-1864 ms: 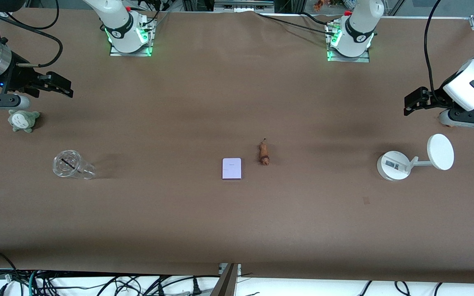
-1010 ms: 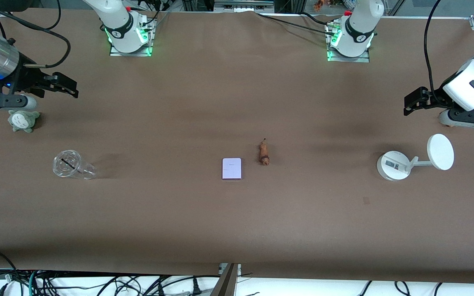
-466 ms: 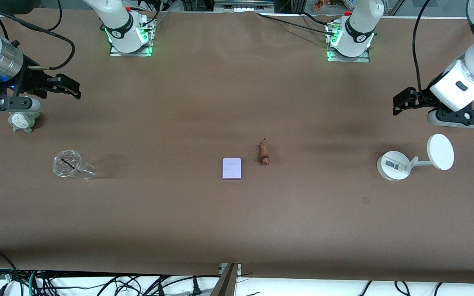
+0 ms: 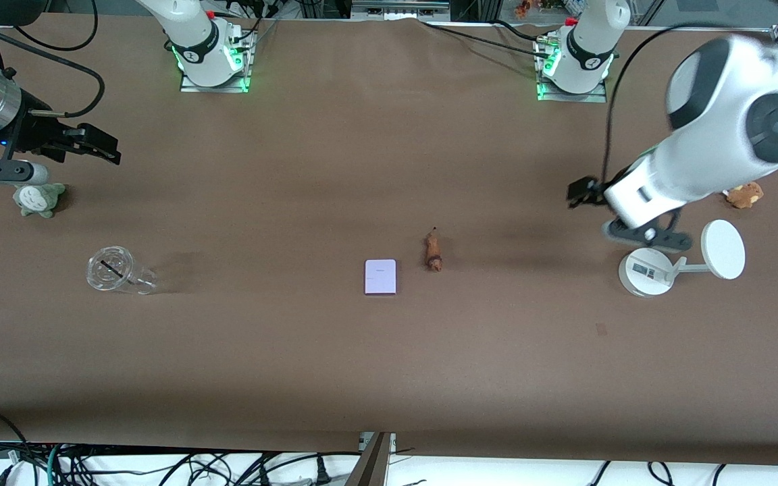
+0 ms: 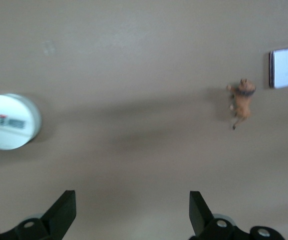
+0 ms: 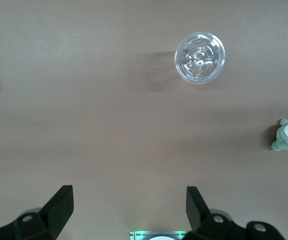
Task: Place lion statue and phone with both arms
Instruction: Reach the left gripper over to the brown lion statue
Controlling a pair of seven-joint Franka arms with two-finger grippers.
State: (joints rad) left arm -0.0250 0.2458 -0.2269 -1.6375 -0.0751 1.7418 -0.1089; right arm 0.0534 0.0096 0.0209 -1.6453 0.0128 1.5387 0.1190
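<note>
Neither pick looks begun, judging by how things lie: the lion statue [image 4: 433, 252] rests on its side on the bare counter [image 4: 389, 364] near the middle, and the phone [image 4: 380, 277] lies flat just beside it, at about eight o'clock from it in the front view and slightly nearer the front camera, the two apart and untouched. The left gripper [image 4: 581, 192] hangs over open counter at roughly two o'clock from the statue, well apart from it, close to the white round-based stand [image 4: 645, 271]; the left wrist view shows its fingers [image 5: 63, 212] spread wide with nothing between them. The right gripper [image 4: 95, 144] hovers over the right arm's end of the counter, above the grey-green plush [image 4: 38, 198] and at about twelve o'clock from the clear cup [image 4: 117, 271], fingers [image 6: 60, 205] likewise spread and empty. Both reaches, both grasps and both placements appear to be still ahead; the pictures mark no obvious place where either thing should end up.
</note>
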